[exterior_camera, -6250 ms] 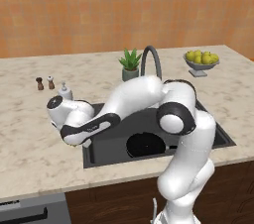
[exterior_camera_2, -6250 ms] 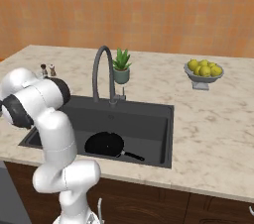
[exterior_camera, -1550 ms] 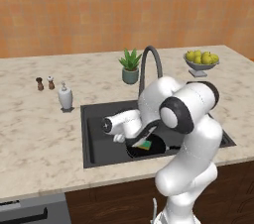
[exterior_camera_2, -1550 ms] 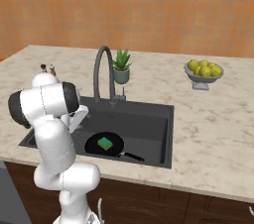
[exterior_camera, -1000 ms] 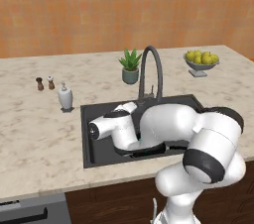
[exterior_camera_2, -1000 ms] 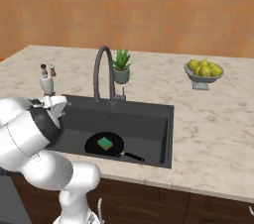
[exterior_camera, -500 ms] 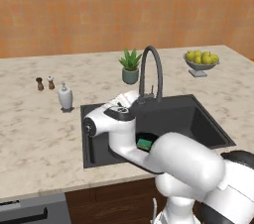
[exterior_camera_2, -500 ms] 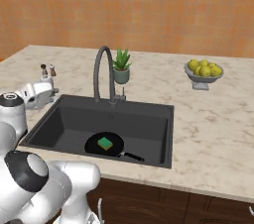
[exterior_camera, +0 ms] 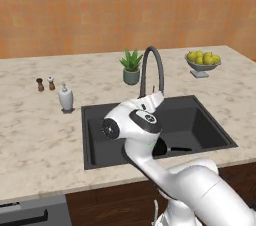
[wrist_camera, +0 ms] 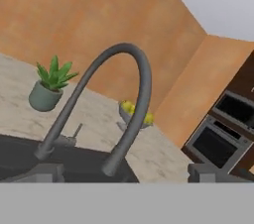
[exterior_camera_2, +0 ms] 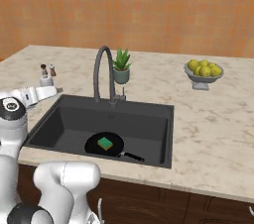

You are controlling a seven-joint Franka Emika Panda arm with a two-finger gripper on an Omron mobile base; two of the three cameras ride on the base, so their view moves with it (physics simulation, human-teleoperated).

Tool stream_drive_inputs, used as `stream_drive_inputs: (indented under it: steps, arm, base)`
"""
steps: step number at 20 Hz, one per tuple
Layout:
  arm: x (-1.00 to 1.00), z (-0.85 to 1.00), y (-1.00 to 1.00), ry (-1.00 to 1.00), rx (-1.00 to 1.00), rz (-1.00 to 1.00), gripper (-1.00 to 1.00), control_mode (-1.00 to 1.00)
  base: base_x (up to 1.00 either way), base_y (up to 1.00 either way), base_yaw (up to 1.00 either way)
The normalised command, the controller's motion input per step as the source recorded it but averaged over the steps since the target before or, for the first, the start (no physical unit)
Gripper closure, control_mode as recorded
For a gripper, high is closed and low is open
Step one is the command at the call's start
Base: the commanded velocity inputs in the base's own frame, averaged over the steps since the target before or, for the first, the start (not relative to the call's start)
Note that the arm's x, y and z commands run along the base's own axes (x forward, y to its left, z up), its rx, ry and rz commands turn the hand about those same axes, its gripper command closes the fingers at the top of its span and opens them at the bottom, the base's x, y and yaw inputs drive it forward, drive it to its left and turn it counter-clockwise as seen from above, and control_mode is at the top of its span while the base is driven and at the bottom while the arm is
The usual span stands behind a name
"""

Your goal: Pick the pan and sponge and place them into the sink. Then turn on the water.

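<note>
My fingers [wrist_camera: 121,172] stand wide apart with nothing between them; in the hand view the two dark tips sit low at either side, and between them I look straight at the tap [wrist_camera: 106,104]. Its dark grey gooseneck curves up and over, the spout end hanging down close in front of me, its base and a small side lever at the rim of the sink [wrist_camera: 30,151].

From the right base view, my hand [exterior_camera_2: 42,94] reaches over the left rim of the sink [exterior_camera_2: 149,106], level with the tabletop [exterior_camera_2: 213,134]. Down in the black basin lies the pan [exterior_camera_2: 104,144], toward the near wall, its straight handle pointing to the right along the bottom. The sponge [exterior_camera_2: 104,143] rests inside the pan, green side up, a yellow edge showing.

In the left base view my arm covers the middle of the basin, and only the pan's handle [exterior_camera: 181,148] and the right part of its round body peek out to the right of it.

Farther back, a white soap dispenser [exterior_camera: 65,98] stands on the tabletop left of the sink, with two small shakers [exterior_camera: 45,84] beyond it. A potted plant [exterior_camera: 131,67] sits just behind the tap, and a bowl of lemons [exterior_camera: 202,63] stands well off to the right, near the orange wall [exterior_camera: 100,10].
</note>
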Motion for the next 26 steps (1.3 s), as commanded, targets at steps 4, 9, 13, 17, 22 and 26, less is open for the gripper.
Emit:
stream_drive_inputs:
  steps: [4, 9, 13, 17, 22, 26]
  arm:
    - [-0.04, 0.56, -0.81, -0.04, 0.34, 0.02, -1.00, -1.00]
    - [0.00, 0.56, -0.75, 0.03, 0.34, 0.05, -1.00, -1.00]
    - [0.00, 0.41, -0.70, 0.04, 0.26, 0.07, -1.00, -1.00]
    - [0.01, 0.28, -0.69, 0.00, 0.33, 0.01, -1.00, -1.00]
    - [0.12, 0.13, -0.62, -0.01, 0.42, 0.00, -1.00, -1.00]
    - [0.09, 0.13, -0.64, 0.00, 0.58, 0.00, -1.00, -1.00]
  base:
    - [0.00, 0.00, 0.00]
    - [0.00, 0.00, 0.00]
    - [0.00, 0.00, 0.00]
    - [0.00, 0.00, 0.00]
    - [0.00, 0.00, 0.00]
    - [0.00, 0.00, 0.00]
